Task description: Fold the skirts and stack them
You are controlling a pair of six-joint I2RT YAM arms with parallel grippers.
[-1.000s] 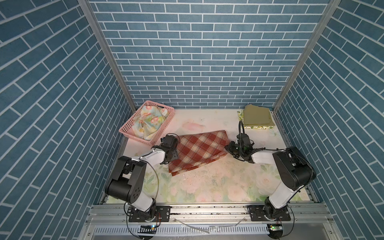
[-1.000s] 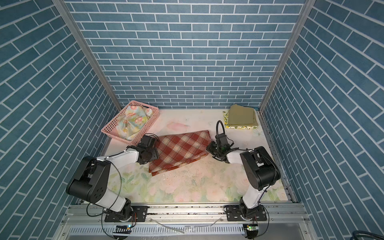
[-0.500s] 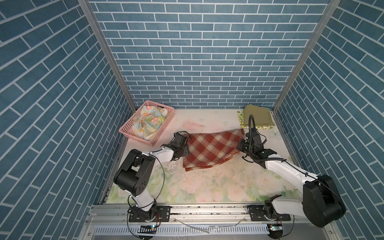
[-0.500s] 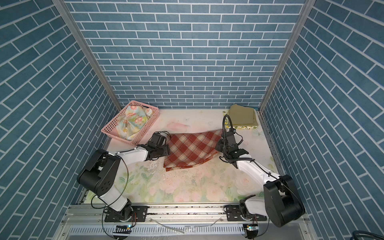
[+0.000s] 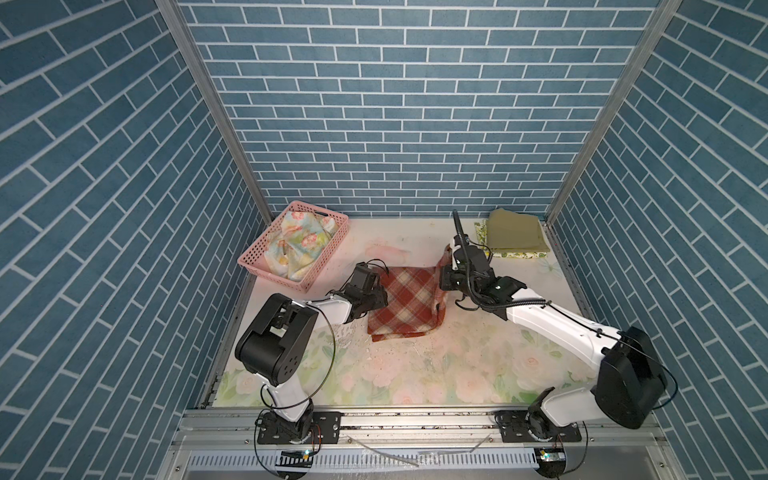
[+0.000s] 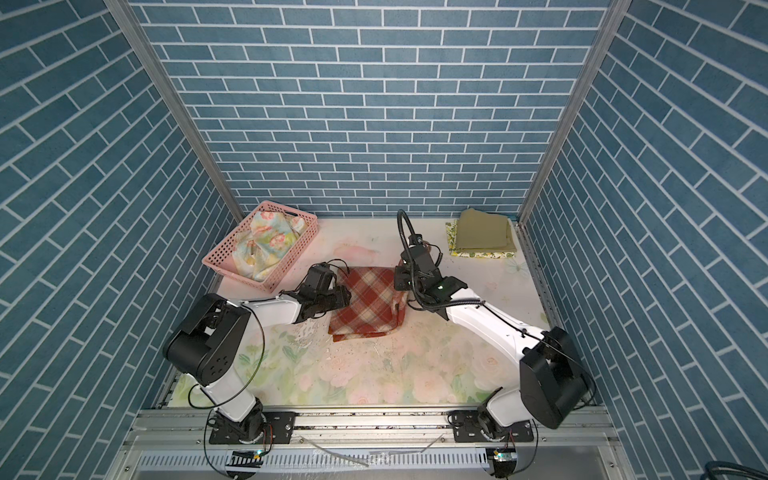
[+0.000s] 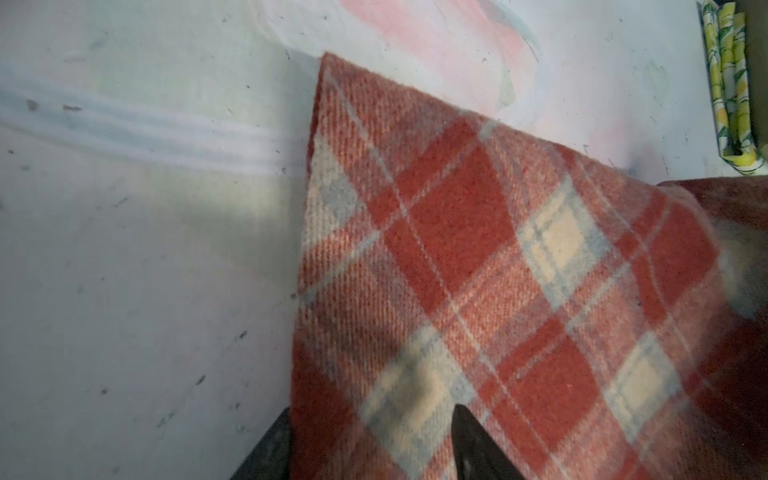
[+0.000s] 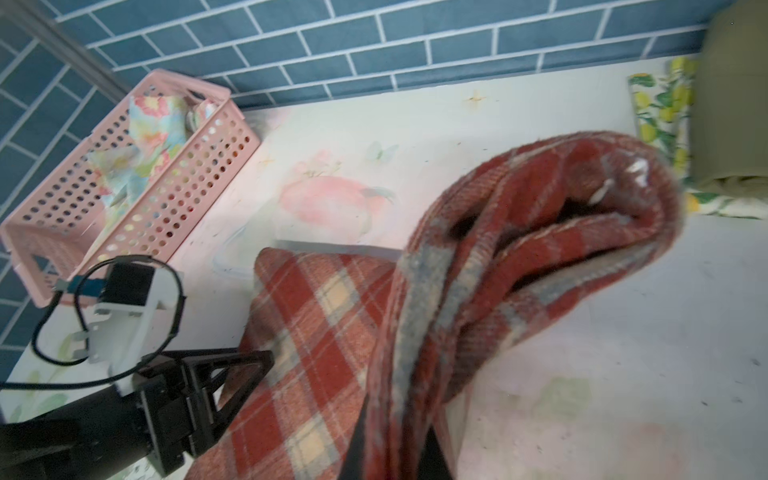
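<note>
2 of 4 skirts look done: the olive green skirt (image 5: 515, 235) lies folded on the lemon-print skirt (image 5: 517, 254) at the counter's (image 5: 457, 365) far right corner. The floral skirt (image 5: 301, 245) sits crumpled in the pink basket (image 5: 253, 266). Mid-counter, the thick plaid skirt (image 5: 405, 305) is part-folded; the right tool (image 5: 449, 259) pinches its raised edge, and the left tool (image 5: 376, 297) has its jaws apart around the opposite edge.

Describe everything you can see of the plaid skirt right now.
The plaid skirt is thick, woolly-looking cloth, rust-red with cream squares and grey lines. It lies folded in layers mid-table on the rose-printed covering. The right gripper, shut, holds one edge lifted into a loose roll; the left gripper straddles the opposite edge, jaws apart.
</note>
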